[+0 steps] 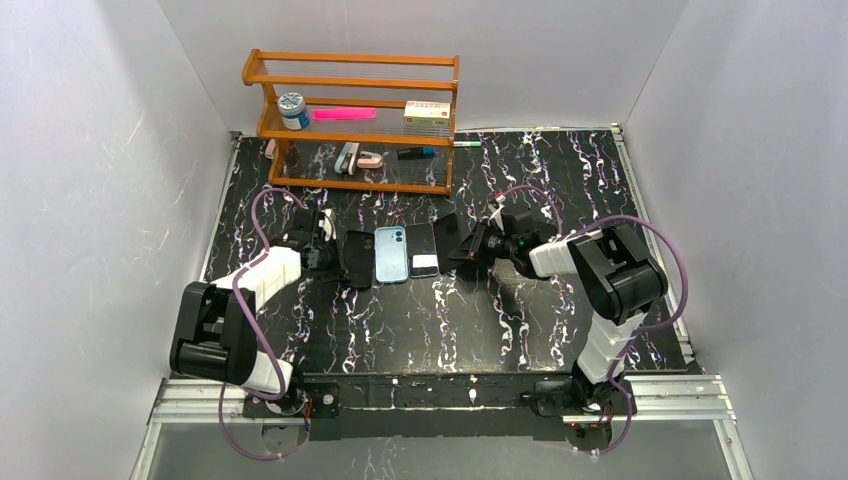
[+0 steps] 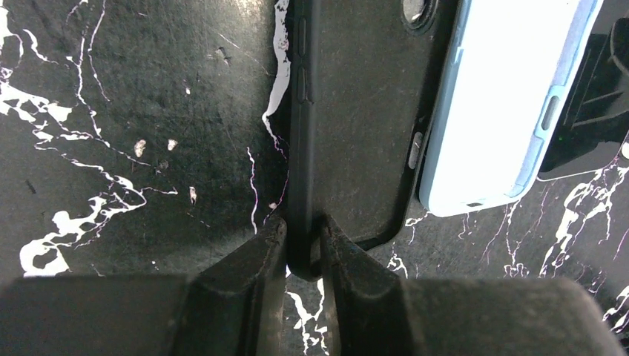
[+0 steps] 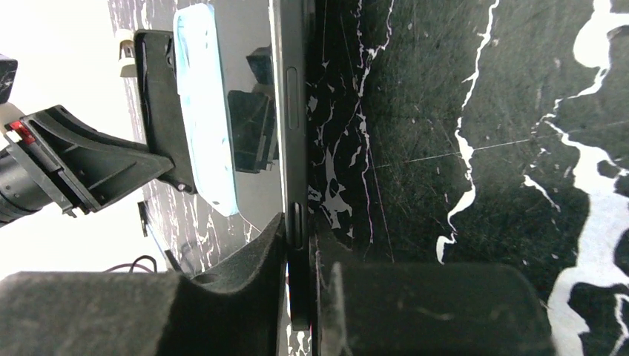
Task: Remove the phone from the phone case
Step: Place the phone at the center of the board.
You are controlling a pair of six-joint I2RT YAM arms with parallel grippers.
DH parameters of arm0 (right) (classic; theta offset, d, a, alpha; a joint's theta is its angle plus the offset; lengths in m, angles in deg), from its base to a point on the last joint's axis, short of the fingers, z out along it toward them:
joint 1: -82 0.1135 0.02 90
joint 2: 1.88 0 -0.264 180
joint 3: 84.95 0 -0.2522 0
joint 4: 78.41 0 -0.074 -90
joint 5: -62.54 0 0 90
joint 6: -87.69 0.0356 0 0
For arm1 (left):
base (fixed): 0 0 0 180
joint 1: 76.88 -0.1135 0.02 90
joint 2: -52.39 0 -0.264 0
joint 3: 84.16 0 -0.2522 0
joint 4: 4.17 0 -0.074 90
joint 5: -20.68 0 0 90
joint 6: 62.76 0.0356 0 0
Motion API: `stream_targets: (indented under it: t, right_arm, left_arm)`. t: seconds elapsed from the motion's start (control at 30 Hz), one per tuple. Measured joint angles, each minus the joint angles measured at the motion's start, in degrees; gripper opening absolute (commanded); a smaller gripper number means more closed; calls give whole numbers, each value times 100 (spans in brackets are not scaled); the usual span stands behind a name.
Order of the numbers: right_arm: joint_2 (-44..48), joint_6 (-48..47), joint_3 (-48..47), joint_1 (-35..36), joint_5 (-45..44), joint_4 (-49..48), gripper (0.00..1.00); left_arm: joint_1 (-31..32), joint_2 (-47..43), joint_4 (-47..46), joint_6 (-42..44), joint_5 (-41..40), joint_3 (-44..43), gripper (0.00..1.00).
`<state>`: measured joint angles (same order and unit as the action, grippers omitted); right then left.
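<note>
An empty black phone case (image 1: 357, 259) lies flat on the marble table, its inside and camera hole facing up (image 2: 356, 111). My left gripper (image 1: 337, 258) is shut on the case's left side wall (image 2: 304, 233). A light blue phone-shaped slab (image 1: 391, 255) lies just right of the case (image 2: 504, 96). Right of that is the phone (image 1: 423, 249), screen up and reflective (image 3: 256, 89). My right gripper (image 1: 458, 248) is shut on the edge of another dark, phone-shaped thing right of the phone, near a side button (image 3: 299, 237). Case and phone are apart, with the blue slab (image 3: 204, 111) between them.
A wooden shelf (image 1: 350, 120) stands at the back of the table, holding a jar (image 1: 293, 110), a pink strip (image 1: 343, 114), a small box (image 1: 427, 113) and other small items. White walls close in on both sides. The black table (image 1: 500, 330) extends toward the arm bases.
</note>
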<state>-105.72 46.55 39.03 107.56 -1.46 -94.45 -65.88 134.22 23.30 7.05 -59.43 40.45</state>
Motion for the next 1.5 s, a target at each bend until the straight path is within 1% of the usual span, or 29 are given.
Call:
stream_targets:
  t: [0.23,0.33,0.53,0.73,0.83,0.9,0.97,1.03,1.13,1.3,1.4,1.5]
  right_arm:
    - [-114,-114,-42,46,-31,146,40]
    - [-107,-232,-129,61,-28,251,46]
    - [52,-584,-273,105,-140,588,68]
    - [313,-994,-341,118,-400,1012,83]
    - [420,-1150,-343,118,-511,1154,90]
    - [490,-1226,-343,120,-590,1239,92]
    - [570,-1311,-343,120,-688,1362,95]
    - [680,-1381,-343,118,-835,1539,98]
    - [896,-1517,-343,118,-1161,1956,99]
    - [1327,-1825,-470,105,-2037,3128,99]
    - [1674,-1965,-675,9,-2695,3807,99]
    - [1943,-2120,-931,-256,-3117,4297,99]
  left_arm:
    - [-2,173,-195,-210,79,50,21]
    - [-2,199,-310,-343,127,96,24]
    - [0,201,-420,-494,151,120,30]
    - [26,201,-625,-684,109,166,34]
    - [48,201,-728,-804,-17,181,42]
    - [52,208,-809,-866,-90,181,48]
    - [55,208,-872,-920,-138,181,59]
    - [59,205,-975,-977,-166,181,67]
    - [74,195,-1067,-1029,-184,168,78]
    - [83,46,-920,-1012,-302,162,97]
    - [83,-188,-605,-922,-450,162,98]
    - [83,-691,-254,-732,-625,155,98]
